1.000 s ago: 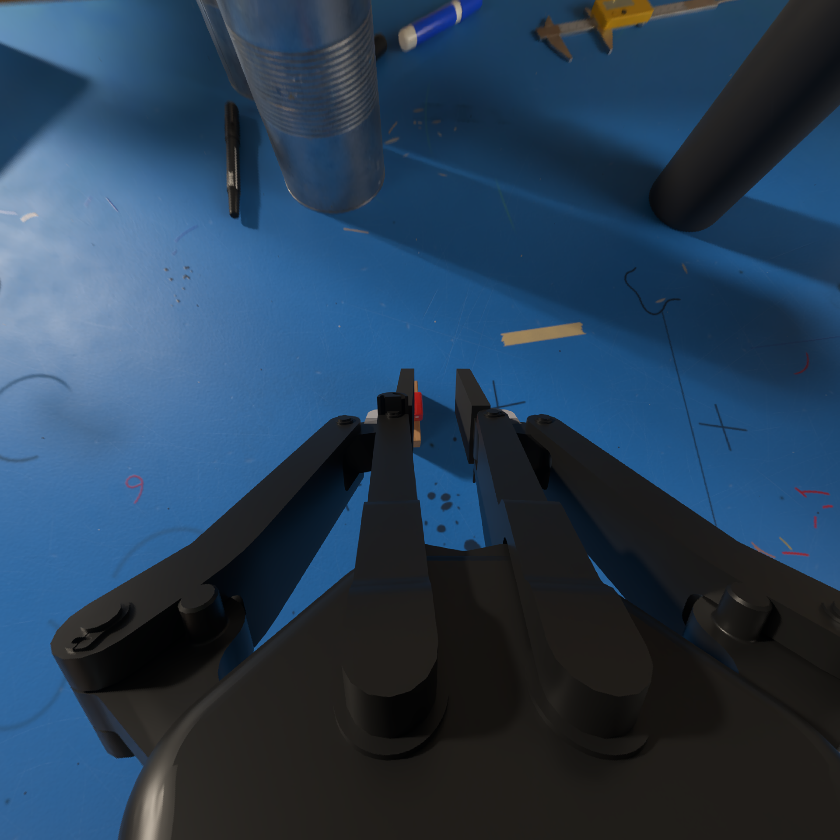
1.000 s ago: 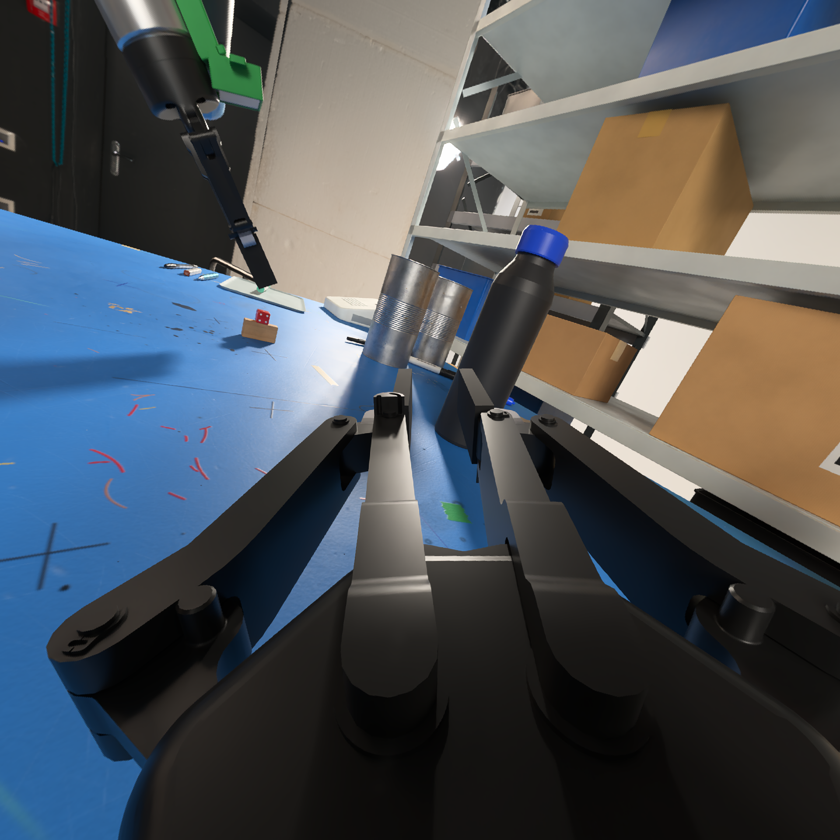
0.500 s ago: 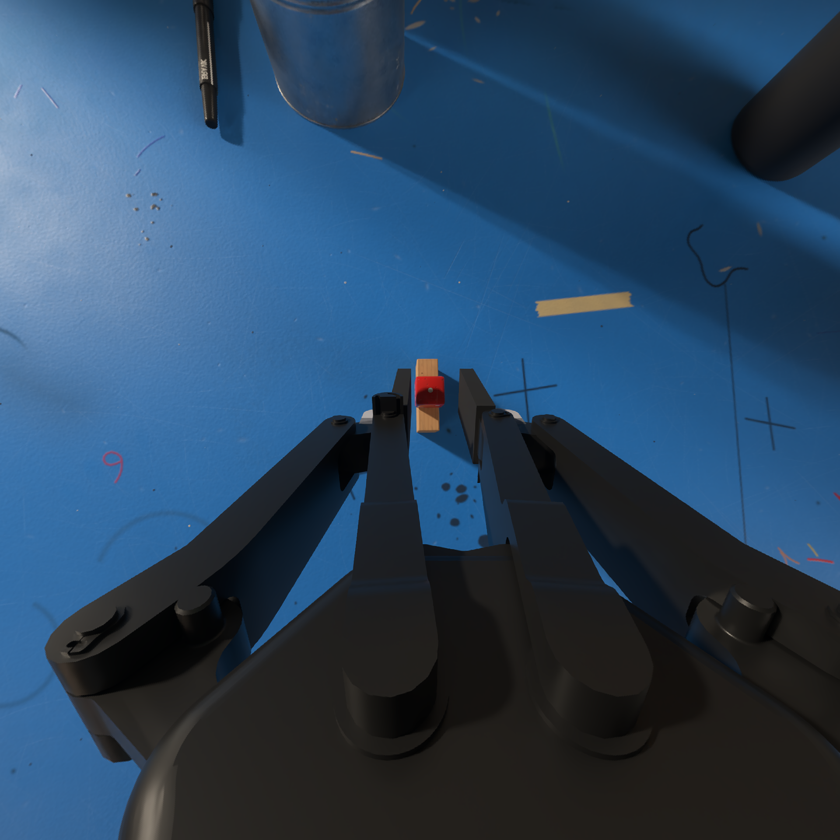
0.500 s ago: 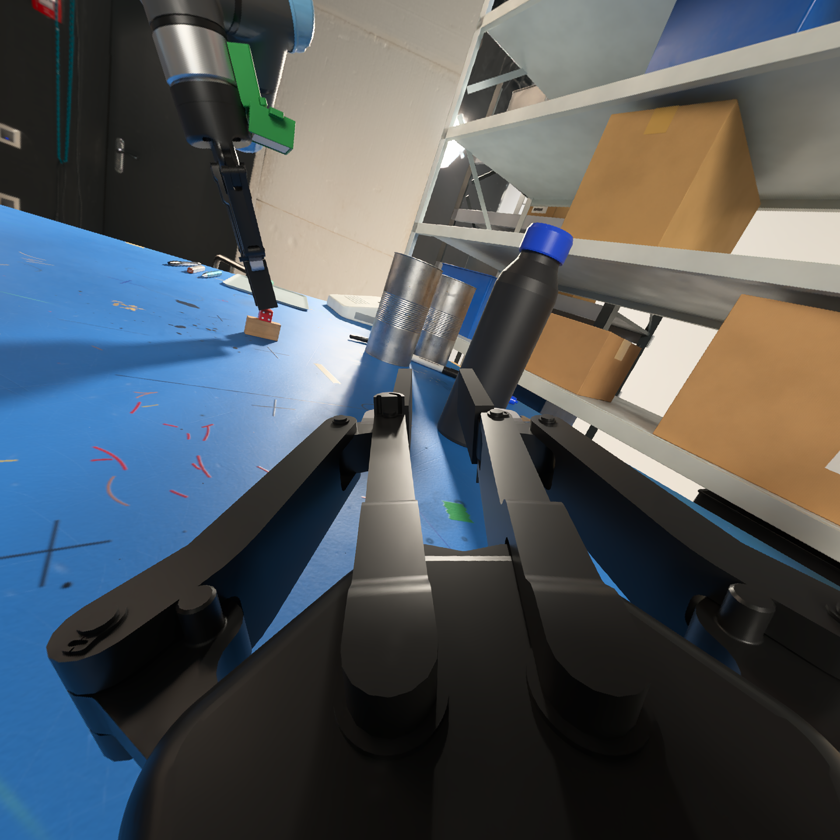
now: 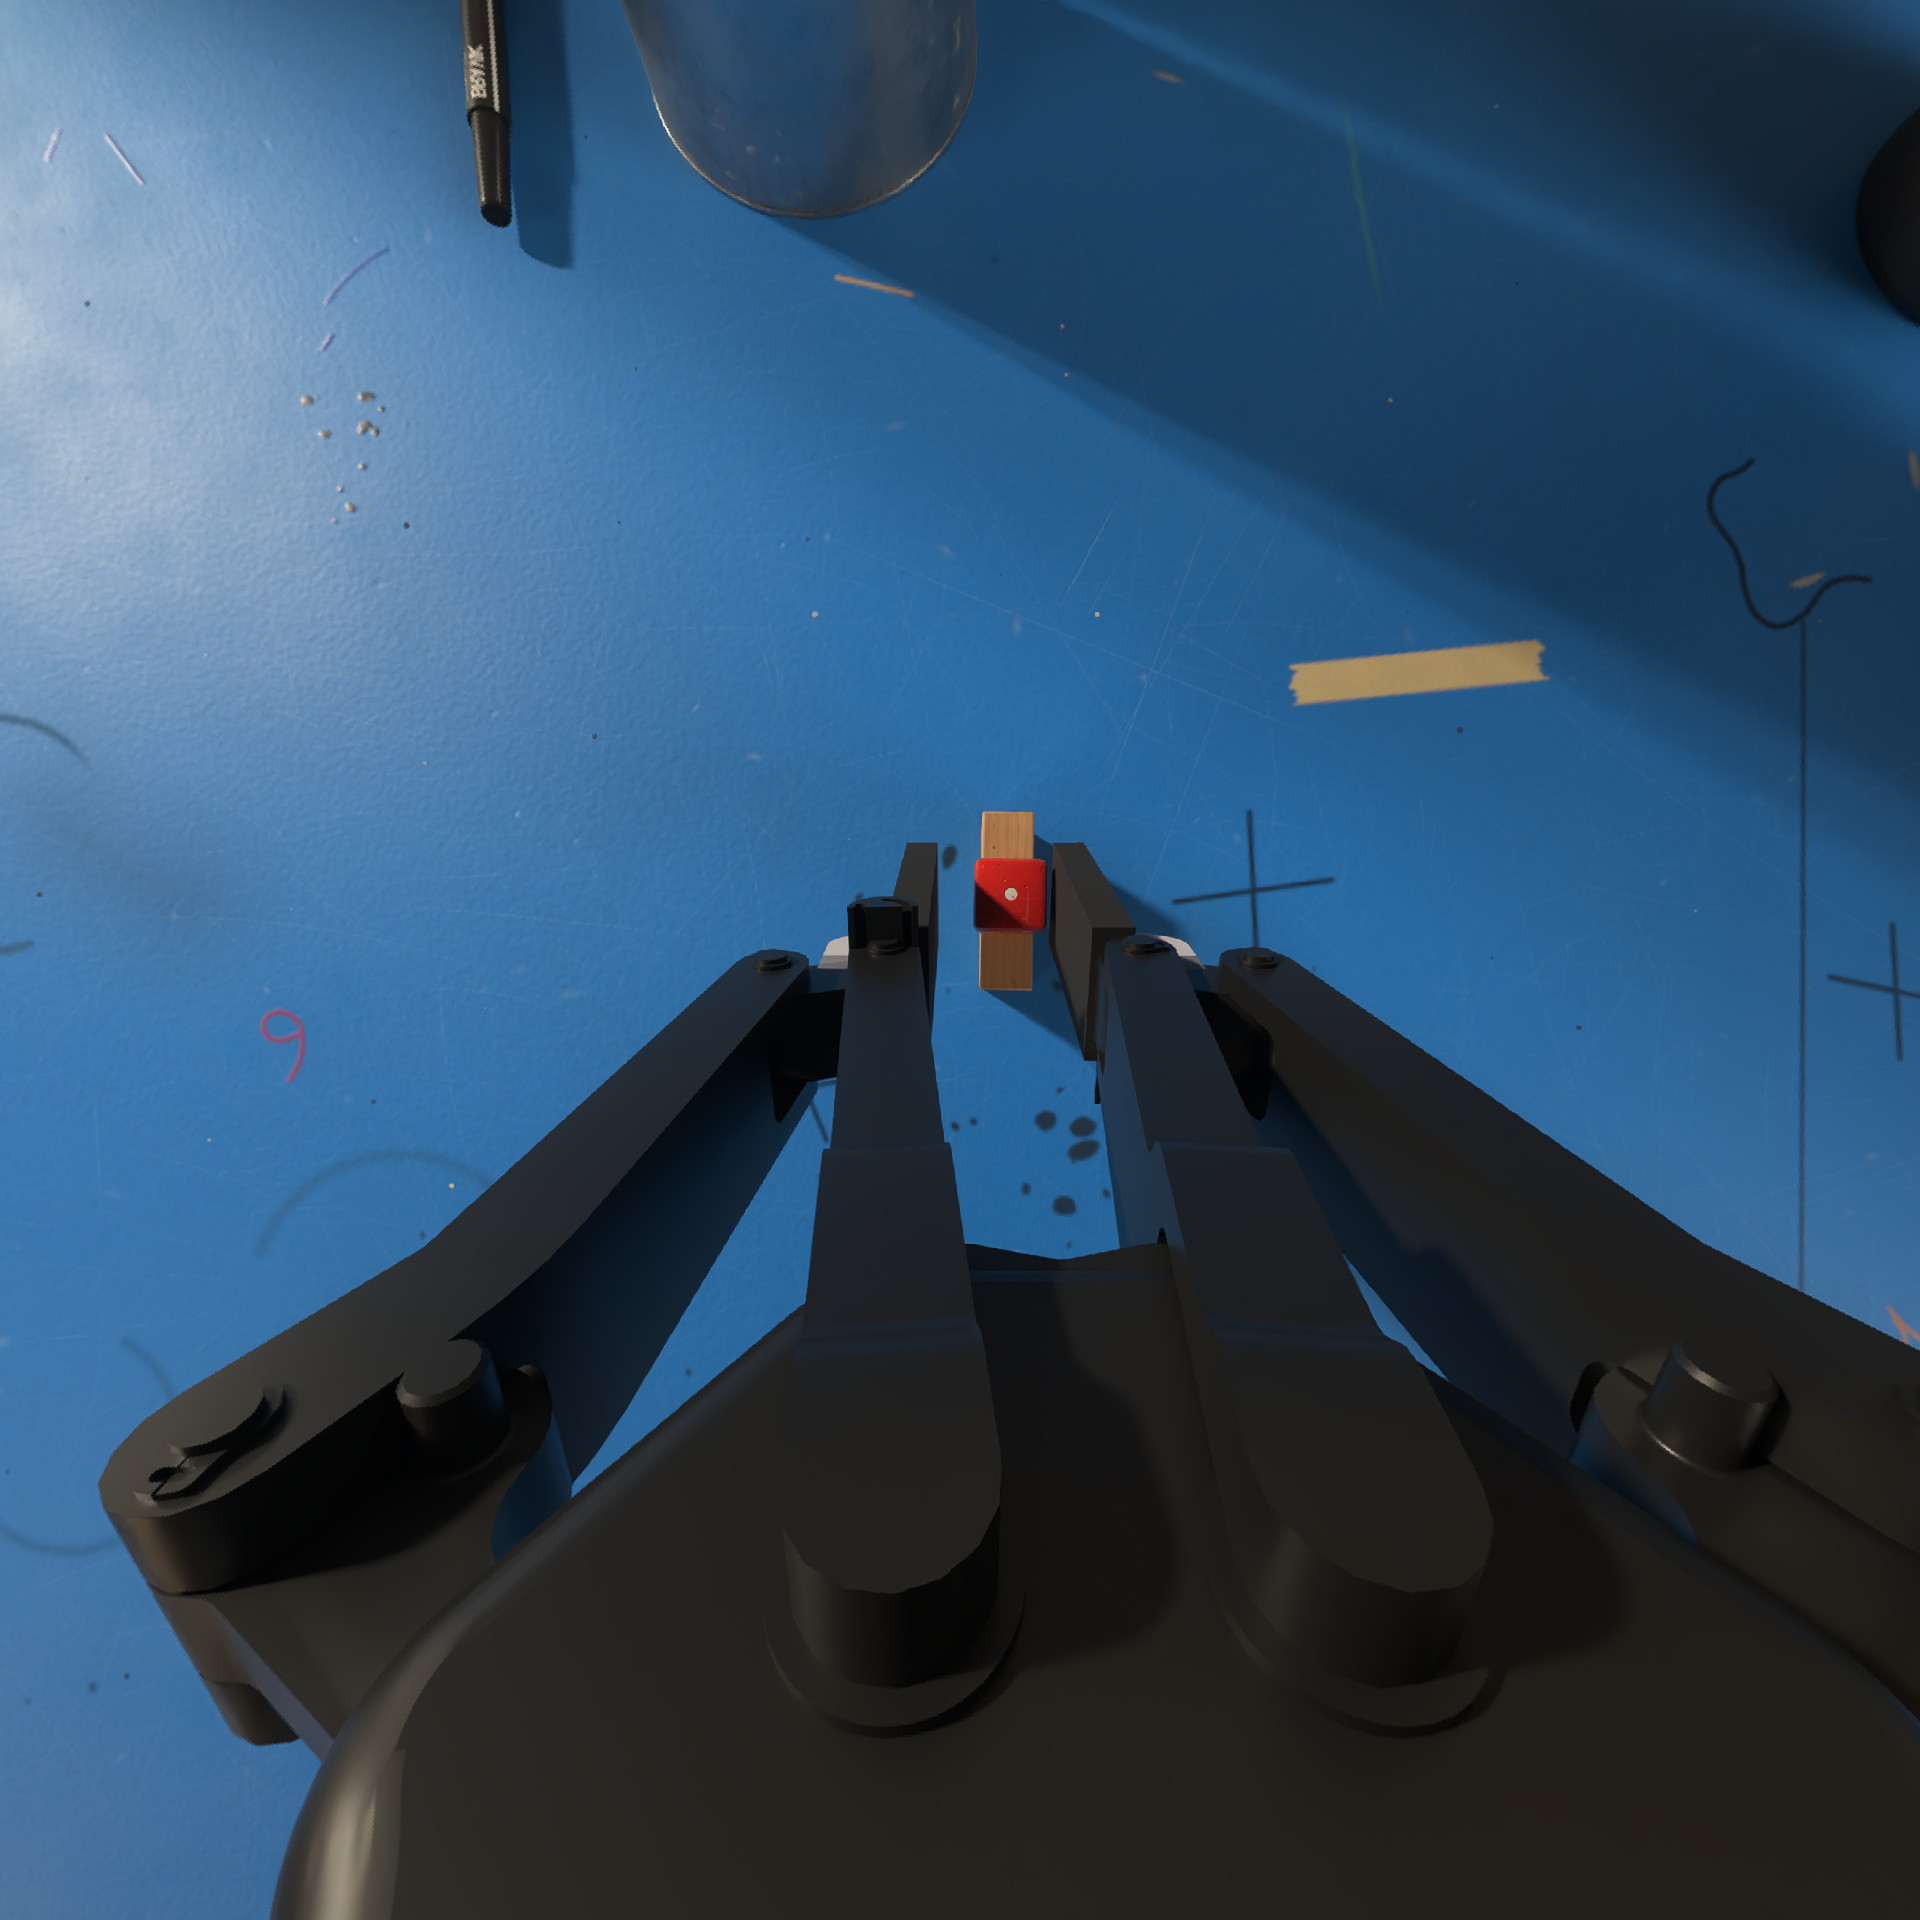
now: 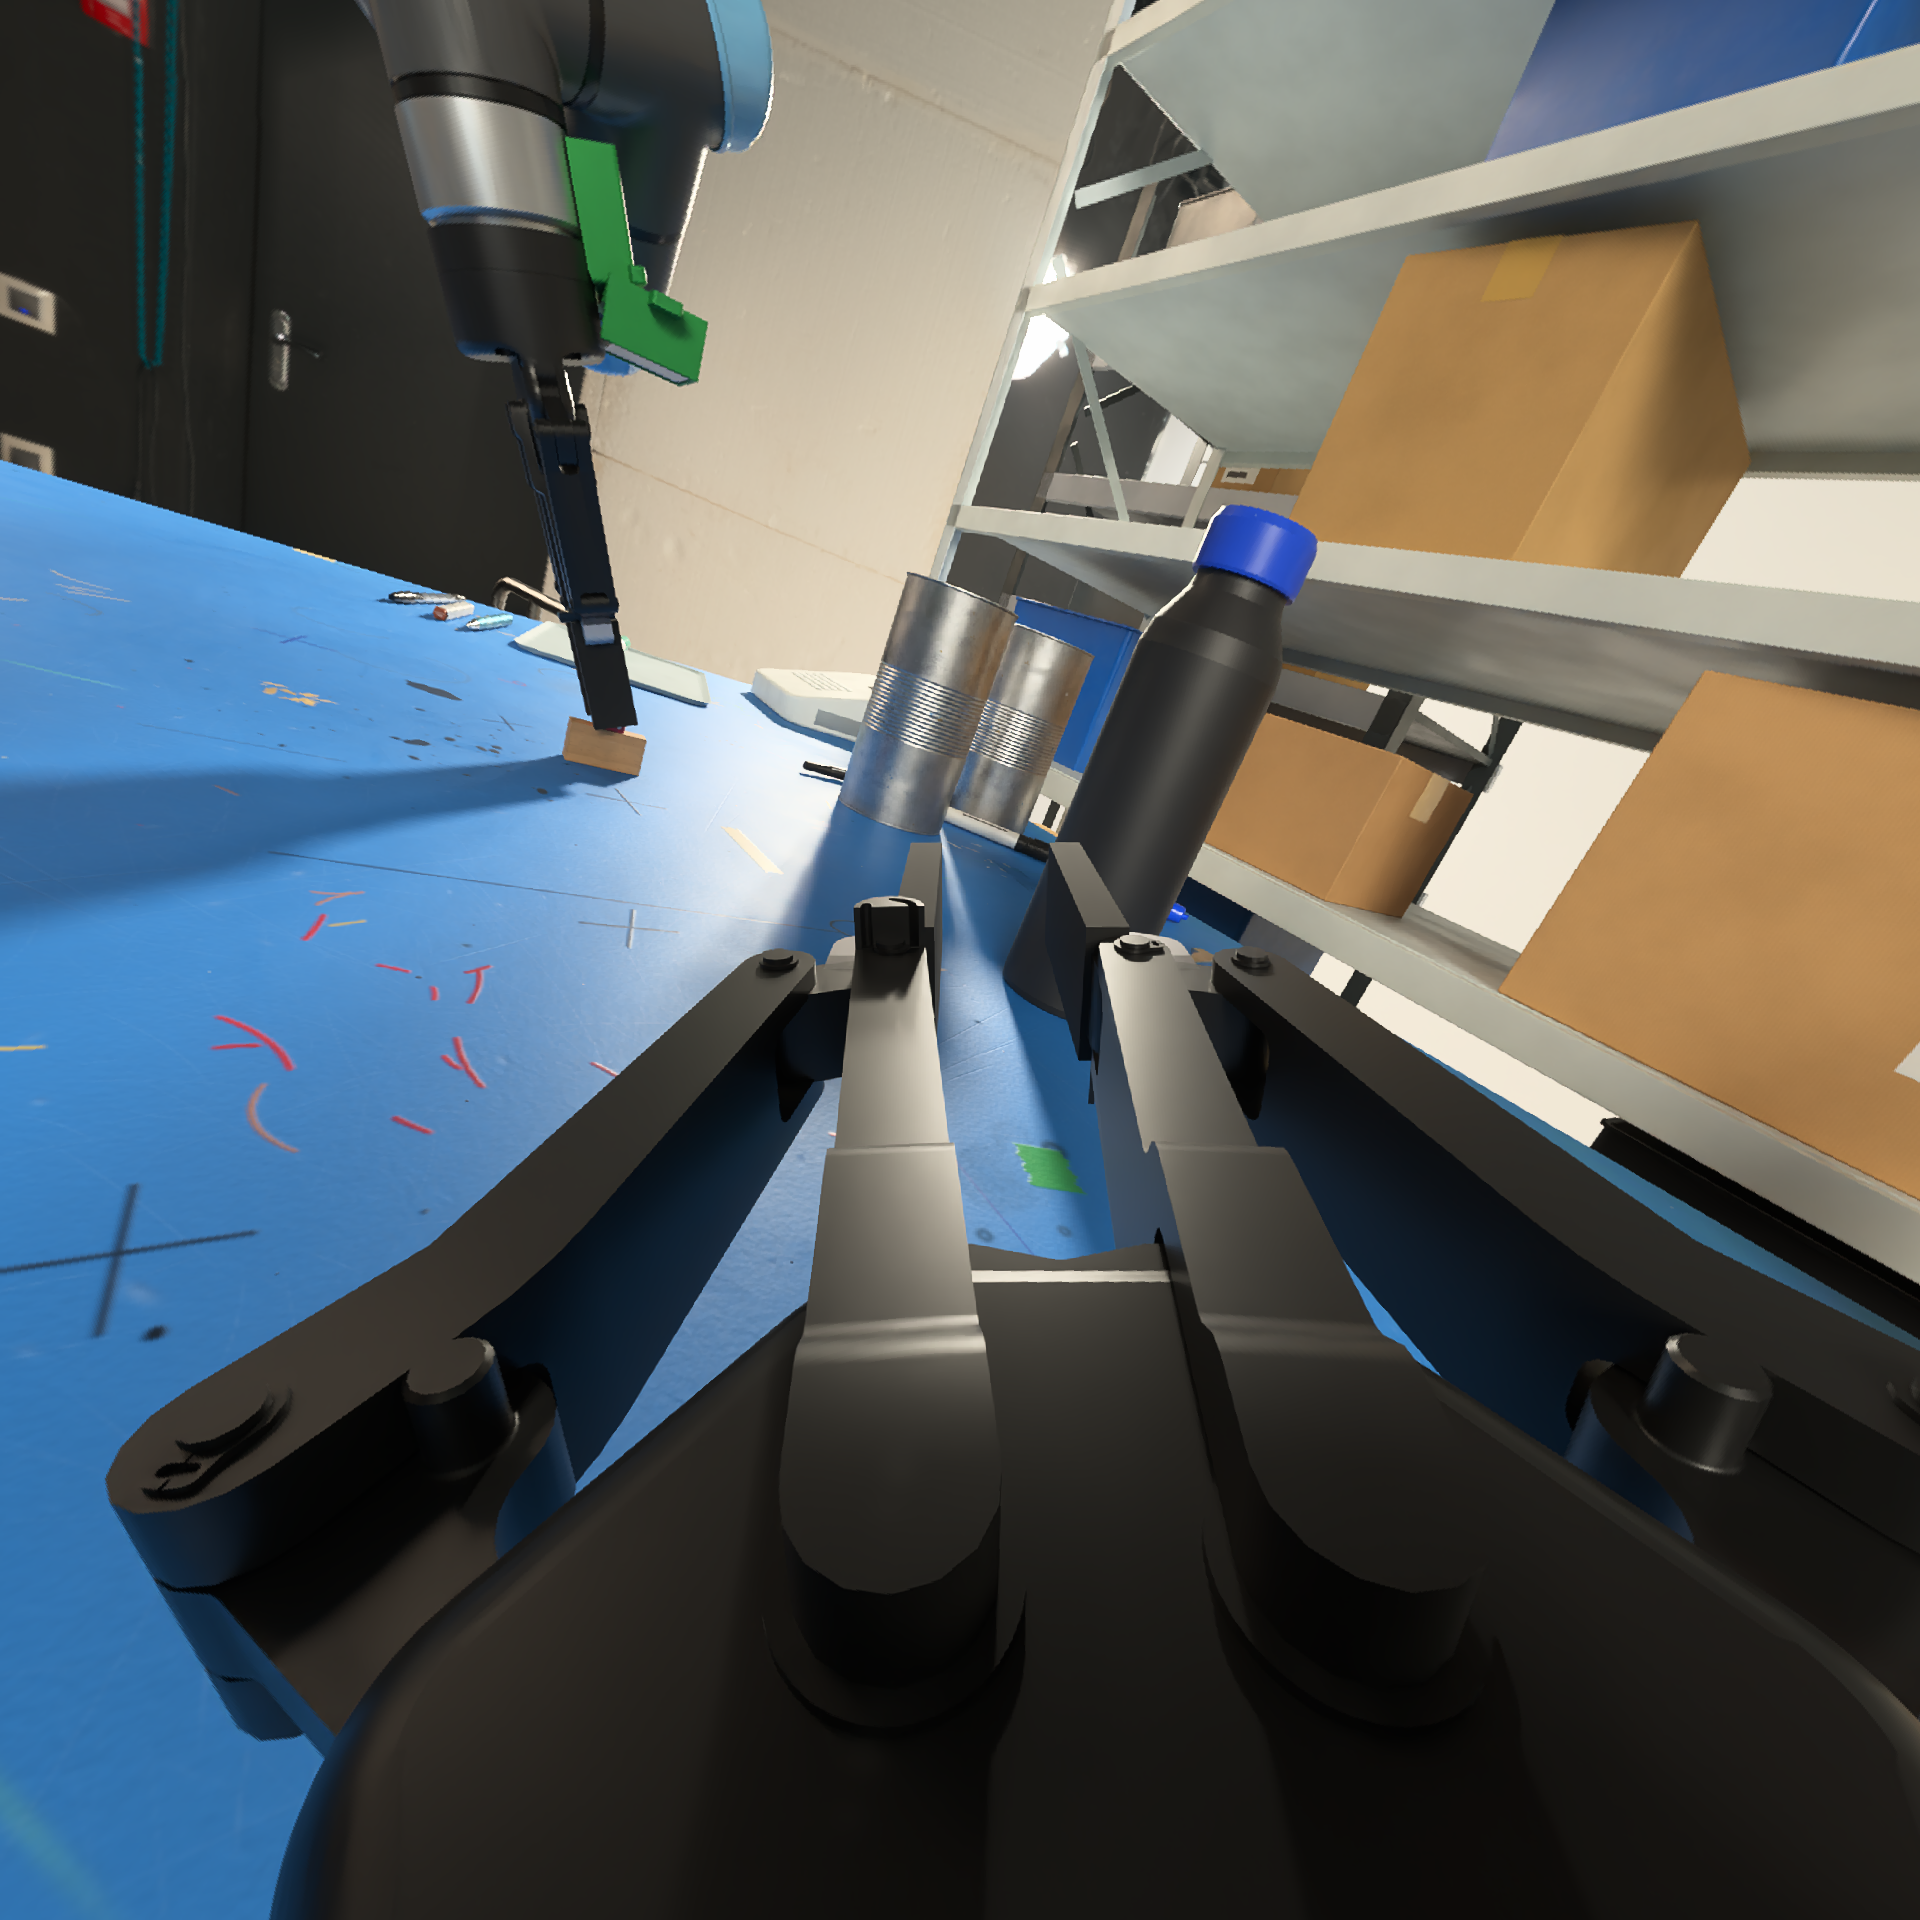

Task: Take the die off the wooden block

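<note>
A red die point(image 5: 1009, 894) sits on a small wooden block point(image 5: 1006, 961) on the blue table. My left gripper point(image 5: 995, 883) points straight down over it, open, with the die between its two fingertips; a narrow gap shows on each side. In the right wrist view the left gripper's fingers point(image 6: 601, 665) reach down to the top of the wooden block point(image 6: 603, 745) and hide the die. My right gripper point(image 6: 995, 883) is open and empty, low over the table, far from the block.
Two metal cans point(image 6: 925, 717) and a black bottle with a blue cap point(image 6: 1174, 727) stand near the right gripper. A black pen point(image 5: 486, 114) and a can base point(image 5: 810, 104) lie beyond the block. A strip of tape point(image 5: 1418, 670) lies to the right. Shelves with cardboard boxes point(image 6: 1527, 405) line the table's edge.
My left gripper has swung over the block and come down, so the die now sits between its fingertips, closer to the right one. The right gripper has not moved.
</note>
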